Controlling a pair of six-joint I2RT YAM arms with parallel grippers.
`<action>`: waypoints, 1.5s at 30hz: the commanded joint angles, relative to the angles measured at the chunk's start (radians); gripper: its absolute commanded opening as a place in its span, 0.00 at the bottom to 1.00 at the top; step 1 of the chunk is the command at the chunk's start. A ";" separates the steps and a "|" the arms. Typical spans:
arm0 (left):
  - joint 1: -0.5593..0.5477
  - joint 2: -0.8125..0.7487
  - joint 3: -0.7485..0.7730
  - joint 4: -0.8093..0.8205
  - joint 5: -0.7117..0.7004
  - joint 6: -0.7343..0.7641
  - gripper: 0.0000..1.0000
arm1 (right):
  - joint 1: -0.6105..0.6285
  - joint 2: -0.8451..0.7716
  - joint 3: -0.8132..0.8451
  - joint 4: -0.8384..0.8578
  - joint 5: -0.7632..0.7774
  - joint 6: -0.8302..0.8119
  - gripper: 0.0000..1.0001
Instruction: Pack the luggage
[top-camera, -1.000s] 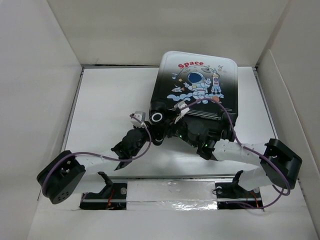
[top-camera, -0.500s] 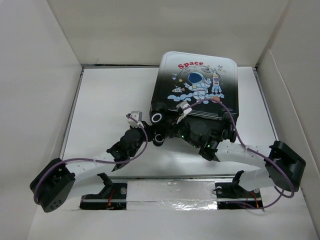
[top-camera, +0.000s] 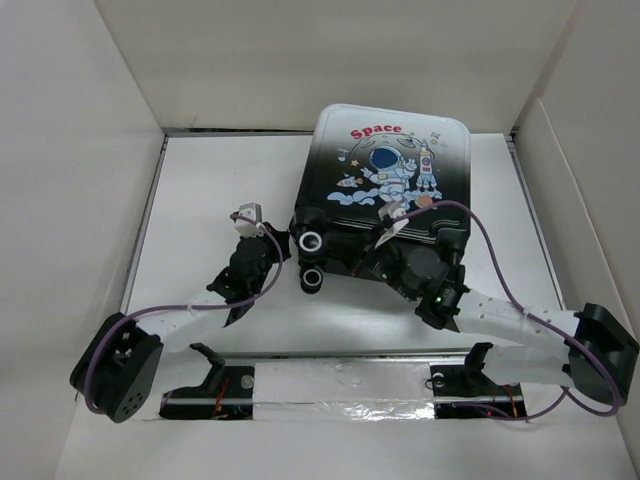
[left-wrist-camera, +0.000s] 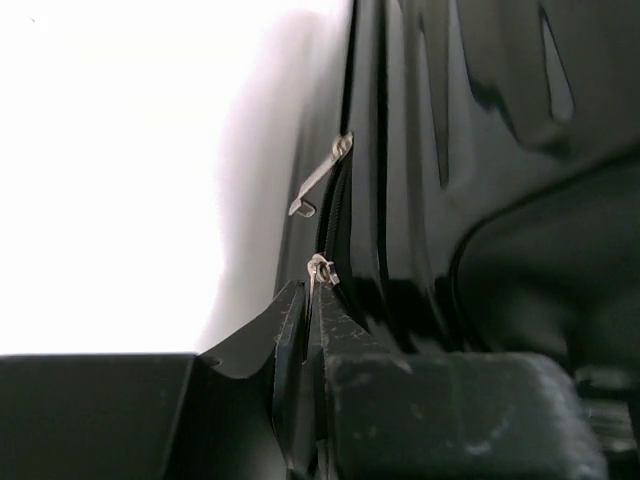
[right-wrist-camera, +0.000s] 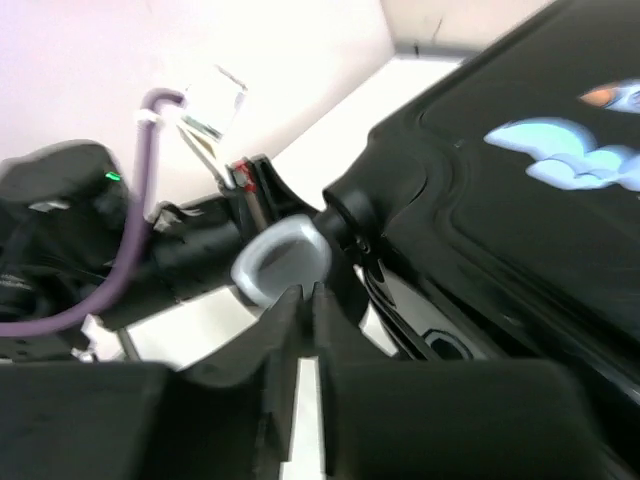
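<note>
The luggage (top-camera: 395, 190) lies flat and closed at the back of the table, astronaut and red "Space" print facing up, its wheels (top-camera: 311, 241) at the near left. My left gripper (top-camera: 281, 245) is at the case's left side. In the left wrist view it (left-wrist-camera: 313, 290) is shut on a small metal zipper pull (left-wrist-camera: 320, 267) on the black shell (left-wrist-camera: 450, 150); a second pull (left-wrist-camera: 318, 180) hangs further along the zip. My right gripper (top-camera: 347, 264) is at the near edge. In the right wrist view it (right-wrist-camera: 305, 292) is shut and empty, tips against a grey wheel (right-wrist-camera: 283, 262).
White walls (top-camera: 70, 150) enclose the table on the left, back and right. The left arm's wrist and purple cable (right-wrist-camera: 140, 200) lie just beyond the wheel. The arm bases and a foil-taped rail (top-camera: 340, 385) run along the near edge.
The case has shifted slightly to the left. My left gripper moved left and back along its side. My right arm has moved up and to the right, its elbow swinging to the right.
</note>
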 joint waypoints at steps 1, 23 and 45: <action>0.072 0.051 0.051 0.051 -0.091 0.046 0.00 | 0.015 -0.038 0.007 0.049 0.034 0.006 0.12; 0.115 0.107 0.091 0.295 0.206 0.124 0.00 | 0.029 0.328 0.300 -0.060 -0.013 0.148 1.00; 0.106 0.104 0.101 0.307 0.255 0.094 0.00 | 0.032 0.293 0.091 -0.043 0.138 0.412 0.87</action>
